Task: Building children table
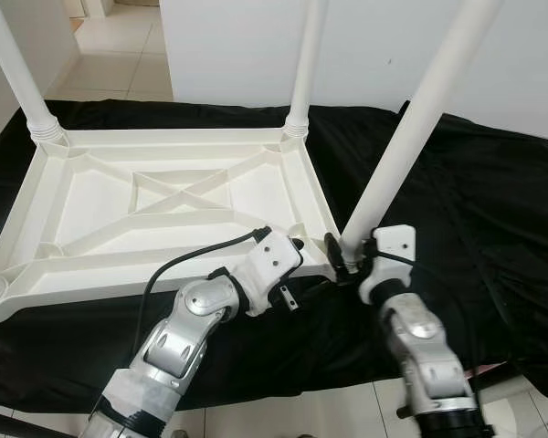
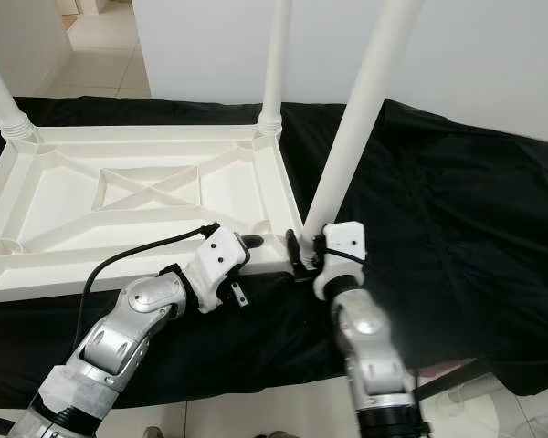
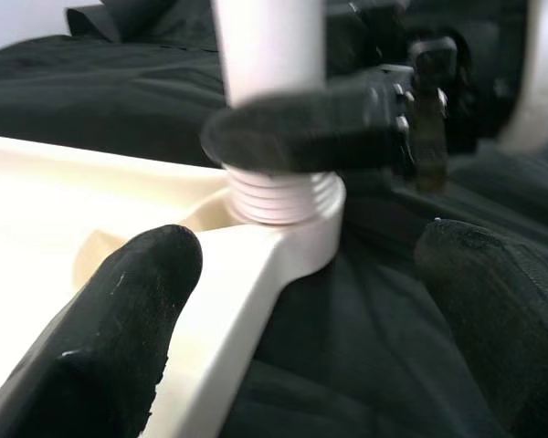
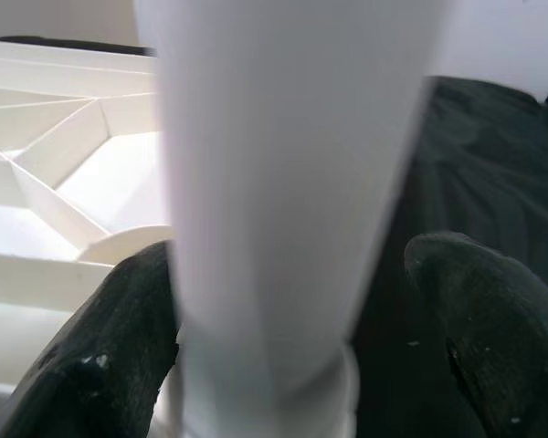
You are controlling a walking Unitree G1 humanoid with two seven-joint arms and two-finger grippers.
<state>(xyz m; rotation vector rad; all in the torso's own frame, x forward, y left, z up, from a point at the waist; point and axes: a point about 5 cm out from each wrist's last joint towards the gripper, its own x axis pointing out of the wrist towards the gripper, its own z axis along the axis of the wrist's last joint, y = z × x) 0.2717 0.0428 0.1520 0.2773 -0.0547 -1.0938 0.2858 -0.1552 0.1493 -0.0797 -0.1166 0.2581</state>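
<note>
Left eye view: an upturned white plastic tabletop (image 1: 164, 205), ribbed underneath, lies on a black cloth (image 1: 475, 228). Smooth round legs rise out of frame. The right gripper (image 1: 344, 258) has its fingers spread around the near-right leg (image 1: 397, 151) at its threaded base, barely touching. The left gripper (image 1: 295, 248) is spread wide, straddling the tabletop's corner just beside it.

The upturned tabletop (image 1: 164, 196) and leg (image 1: 411, 128) look smooth white plastic, lying on matt, creased black cloth (image 1: 475, 228).
</note>
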